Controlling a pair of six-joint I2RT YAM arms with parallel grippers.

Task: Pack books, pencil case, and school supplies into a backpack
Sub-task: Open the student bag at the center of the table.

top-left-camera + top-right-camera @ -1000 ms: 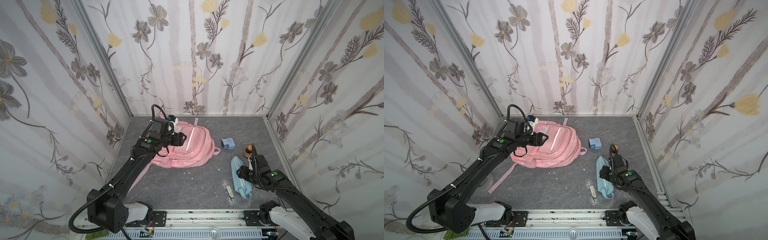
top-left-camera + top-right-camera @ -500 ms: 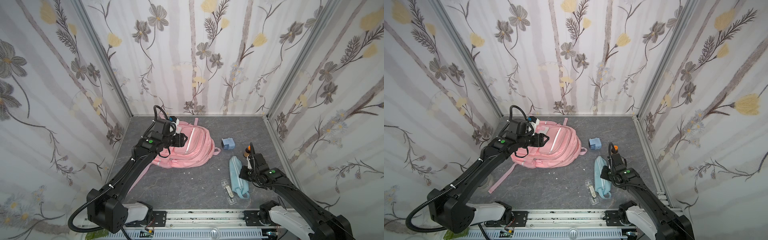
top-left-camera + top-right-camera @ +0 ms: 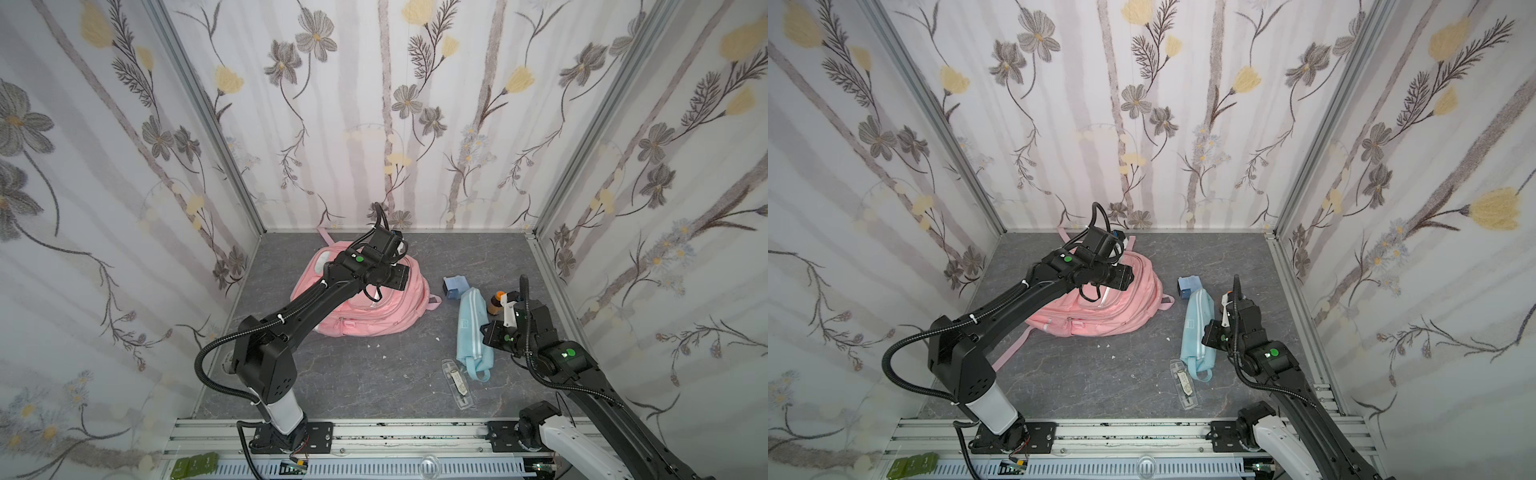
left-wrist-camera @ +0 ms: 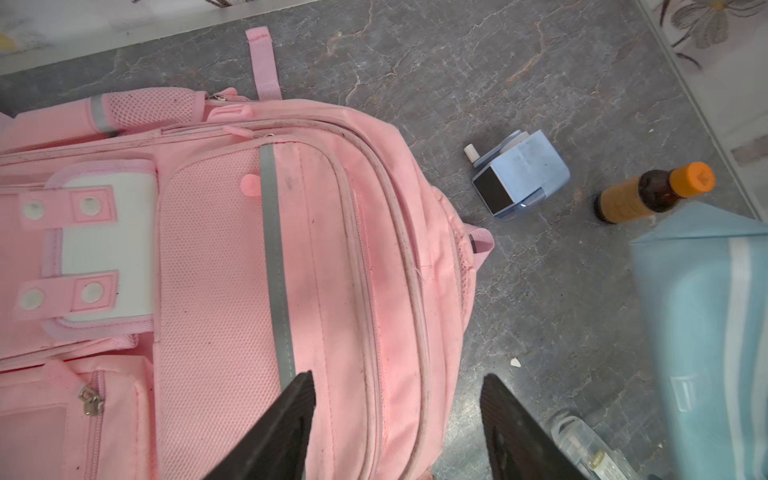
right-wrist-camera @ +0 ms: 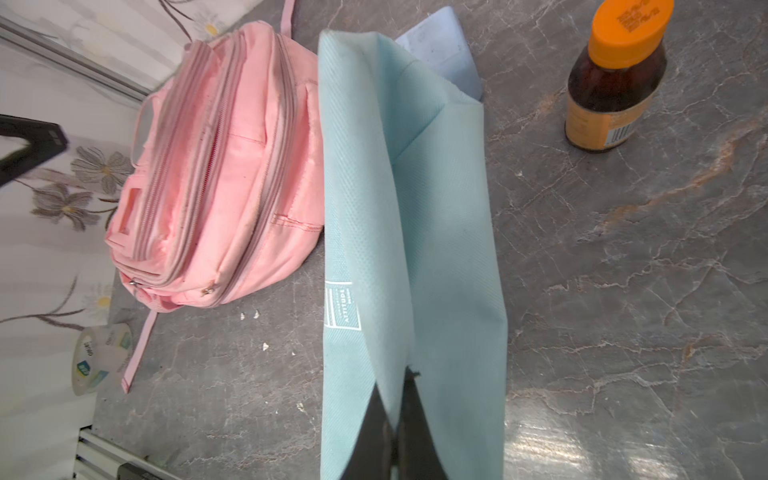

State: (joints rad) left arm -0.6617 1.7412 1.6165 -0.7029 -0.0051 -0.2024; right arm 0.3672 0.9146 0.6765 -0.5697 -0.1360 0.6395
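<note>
Top views both show the backpack [image 3: 361,309] lying flat. My left gripper [image 4: 397,378] hangs over its right edge, jaws apart, holding nothing. Right of the backpack is the pencil case [image 3: 1196,328], with my right gripper [image 5: 395,395] clamped on a fold of its fabric. The gadget [image 4: 519,174] sits just beside the backpack, the clear case [image 3: 457,384] well apart from it, and the tape roll [image 5: 102,357] by its strap end.

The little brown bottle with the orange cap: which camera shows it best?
Right wrist view: the bottle stands close, upright, label visible. The left wrist view shows the bottle smaller. In a top view the bottle is tiny, partly behind the right arm.
</note>
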